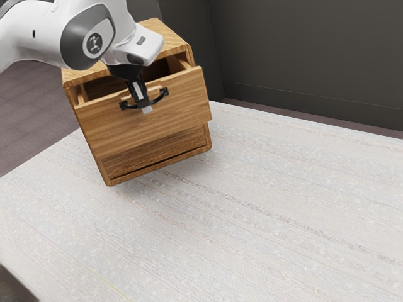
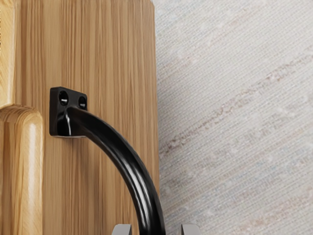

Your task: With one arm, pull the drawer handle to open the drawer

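- A light oak drawer cabinet (image 1: 157,148) is seen at about ten o'clock on the pale, woven-textured worktop (image 1: 264,214), in the exterior view.
- Its upper drawer (image 1: 179,104) is found partly slid out of the cabinet. A dark gap is shown behind its front, so the opening is judged begun but not finished.
- A curved black metal handle (image 1: 162,95) is fixed across the drawer front. It is crossed at its middle by the black jaws, which are lowered from twelve o'clock by the white, grey-jointed robot arm (image 1: 69,31).
- In the wrist view the handle (image 2: 127,161) is seen rising from its black mounting plate (image 2: 68,100) and passing between two pale jaw tips.
- The jaws appear spread, with a slim gap left on each side of the bar. They are judged to be placed astride it so that it is hooked and drawn outward, not pinched.
- Counted: one cabinet, one drawer pulled out, one plain lower panel (image 1: 154,154), one handle, one arm, two screw holes in the mounting plate.
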